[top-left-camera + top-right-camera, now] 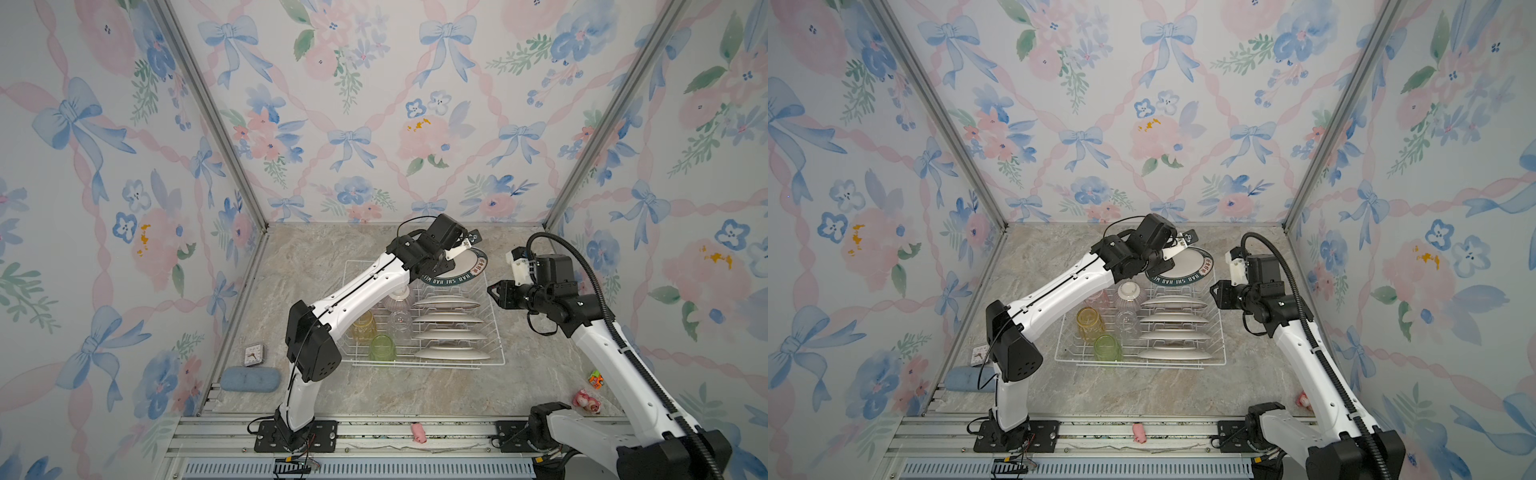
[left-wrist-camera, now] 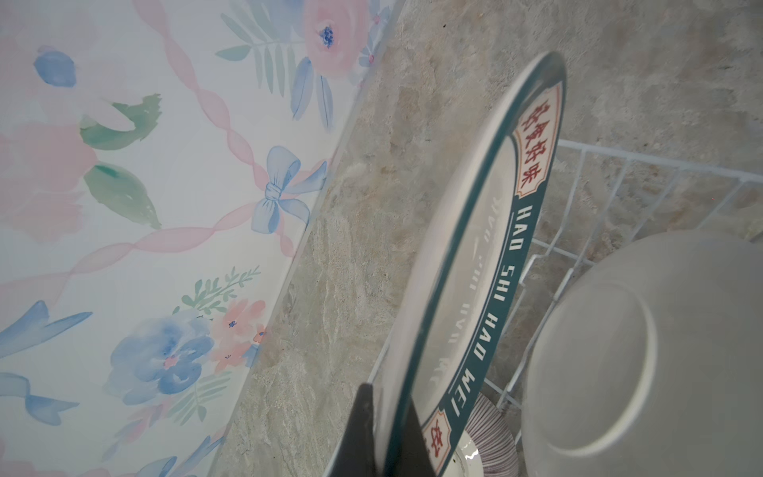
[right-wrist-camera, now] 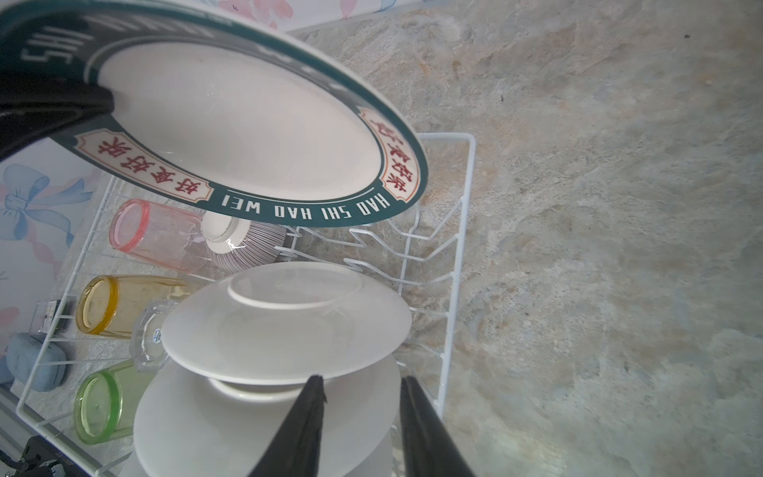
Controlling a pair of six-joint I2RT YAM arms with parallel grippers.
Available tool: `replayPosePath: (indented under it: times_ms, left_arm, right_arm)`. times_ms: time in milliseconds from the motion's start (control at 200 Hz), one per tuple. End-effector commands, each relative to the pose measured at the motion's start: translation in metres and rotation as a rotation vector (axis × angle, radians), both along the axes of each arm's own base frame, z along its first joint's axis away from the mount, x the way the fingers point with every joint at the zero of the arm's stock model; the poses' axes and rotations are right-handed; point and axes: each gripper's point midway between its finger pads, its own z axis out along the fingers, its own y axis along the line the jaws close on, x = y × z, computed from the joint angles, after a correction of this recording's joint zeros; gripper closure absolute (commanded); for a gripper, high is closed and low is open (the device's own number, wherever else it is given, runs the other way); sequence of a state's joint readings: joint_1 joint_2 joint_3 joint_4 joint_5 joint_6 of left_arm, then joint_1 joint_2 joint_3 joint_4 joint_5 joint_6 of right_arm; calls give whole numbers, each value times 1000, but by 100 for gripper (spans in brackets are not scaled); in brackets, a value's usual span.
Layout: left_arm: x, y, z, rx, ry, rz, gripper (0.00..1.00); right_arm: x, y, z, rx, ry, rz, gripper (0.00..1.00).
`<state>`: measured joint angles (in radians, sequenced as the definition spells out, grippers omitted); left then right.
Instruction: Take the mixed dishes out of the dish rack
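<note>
1. Nearest you, a small pink toy (image 1: 419,432) is lying on the rail just past the counter's (image 1: 374,395) front edge. A blue case (image 1: 249,379) and a little clock (image 1: 253,354) are sitting by the front left corner.
2. The dish rack (image 1: 498,358) is sitting around the middle of the counter. In its left half, the green tumbler (image 1: 382,347) is sitting nearest the rack's front edge, with the yellow tumbler (image 1: 365,326) and the clear tumbler (image 1: 399,320) just behind it.
3. Four plates (image 1: 451,354) are standing on edge in a row along the rack's right half, backs facing away from you.
4. Farther back, the ribbed bowl (image 1: 1130,300) is resting foot up. The pink tumbler (image 3: 157,237) is lying just beside it (the left arm is hiding most of it in both top views).
5. The right gripper (image 1: 494,291) is hovering just off the rack's right edge, its jaws parted and gripping nothing.
6. Farthest from you, the left gripper (image 1: 453,259) is clamping the rim of the fifth plate (image 1: 467,266). The plate is hanging tilted above the rack's far right corner, clear of the wires, with its dark lettered rim facing up.
</note>
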<state>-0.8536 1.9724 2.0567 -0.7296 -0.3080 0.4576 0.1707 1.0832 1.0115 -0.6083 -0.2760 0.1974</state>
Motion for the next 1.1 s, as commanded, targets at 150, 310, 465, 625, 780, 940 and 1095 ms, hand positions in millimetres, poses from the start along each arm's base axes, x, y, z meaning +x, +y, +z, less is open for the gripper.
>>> replayPosePath:
  times_ms: [150, 310, 465, 625, 780, 940, 1095]
  left_arm:
    - [-5, 5, 37, -175, 21, -9, 100]
    - [-6, 12, 46, -228, 42, -20, 100]
    - [-5, 16, 46, -256, 61, -23, 100]
    - [-3, 15, 41, -254, 71, -25, 100]
    - [0, 12, 34, -239, 76, -26, 100]
    - [5, 12, 22, -220, 93, -23, 100]
    - [12, 15, 10, -201, 105, -8, 100]
  right_arm:
    - [4, -1, 13, 117, -56, -14, 66]
    - [8, -9, 16, 194, -69, -41, 67]
    - [12, -9, 12, 235, -67, -38, 67]
    - [20, -6, 7, 260, -79, -32, 67]
    - [27, -3, 5, 271, -84, -21, 67]
    - [31, -1, 1, 270, -84, -6, 67]
    - [41, 5, 2, 289, -118, 42, 66]
